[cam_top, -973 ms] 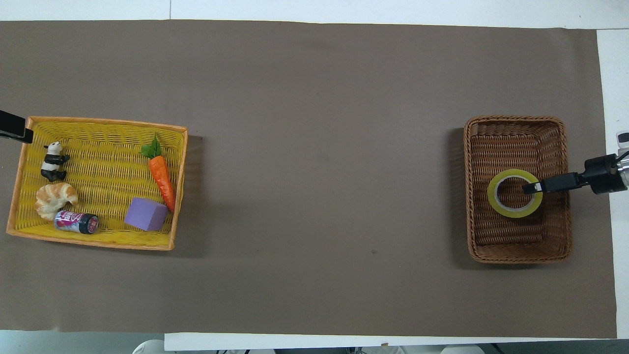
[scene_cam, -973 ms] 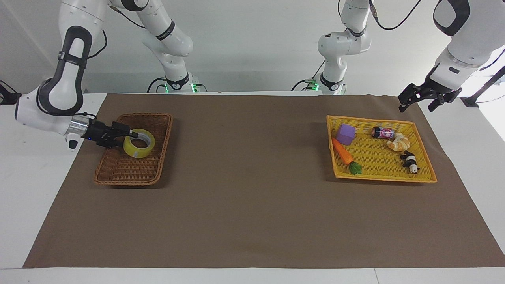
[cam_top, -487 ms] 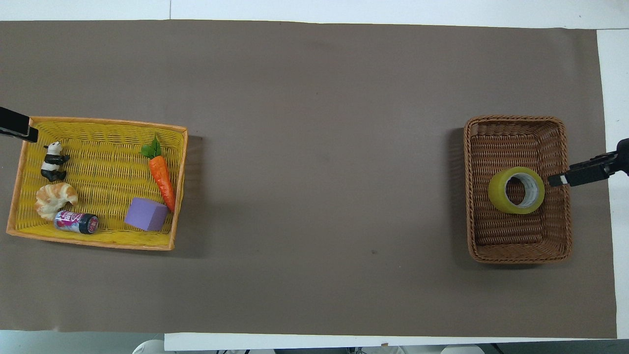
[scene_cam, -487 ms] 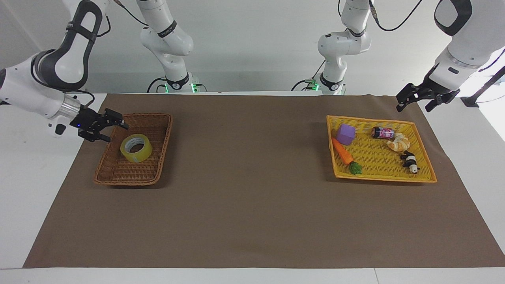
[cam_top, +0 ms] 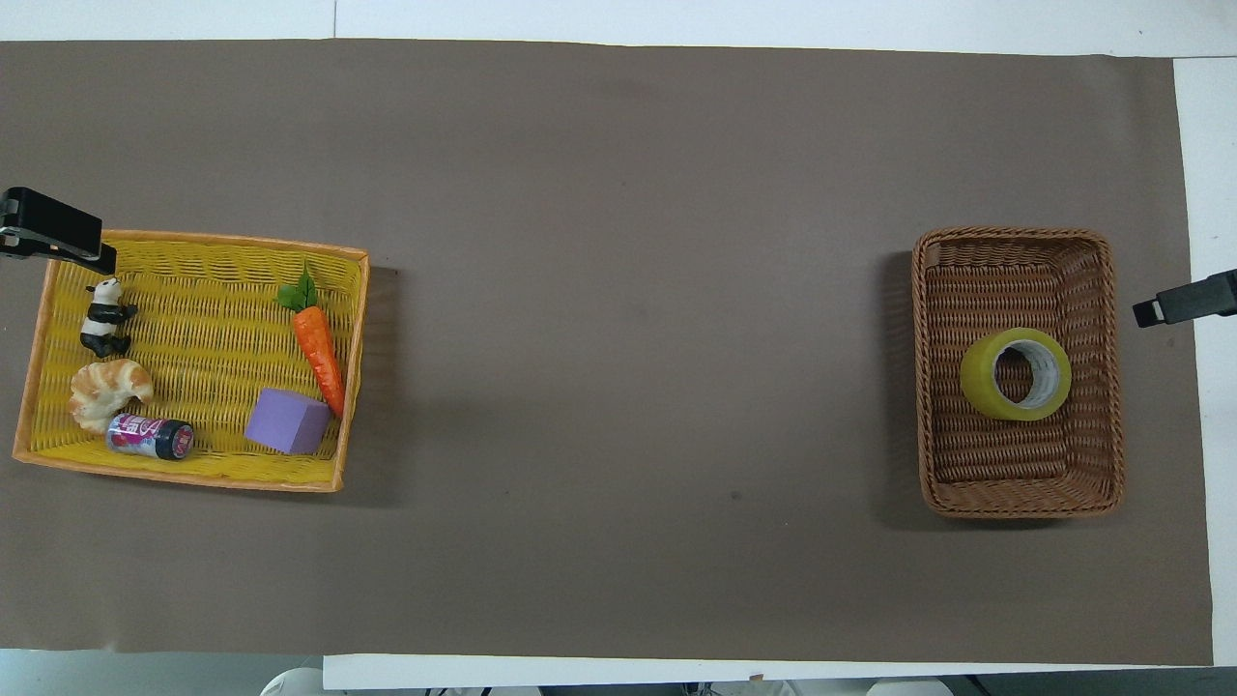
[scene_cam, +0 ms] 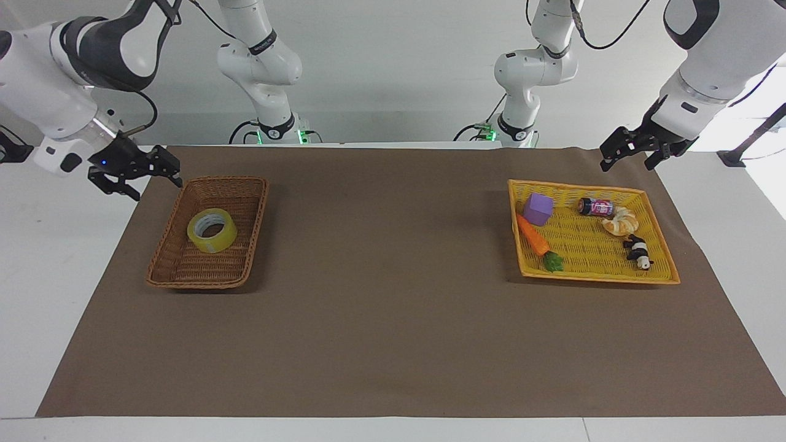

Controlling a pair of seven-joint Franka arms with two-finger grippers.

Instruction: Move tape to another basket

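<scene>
Right gripper has released tape, lifted clear of basket; now in air off basket's right-arm end, fingers apart, empty. Tape lies tilted in basket, about in middle. Left gripper has shifted slightly, hangs over table by yellow tray corner, fingers apart, empty, waiting.
</scene>
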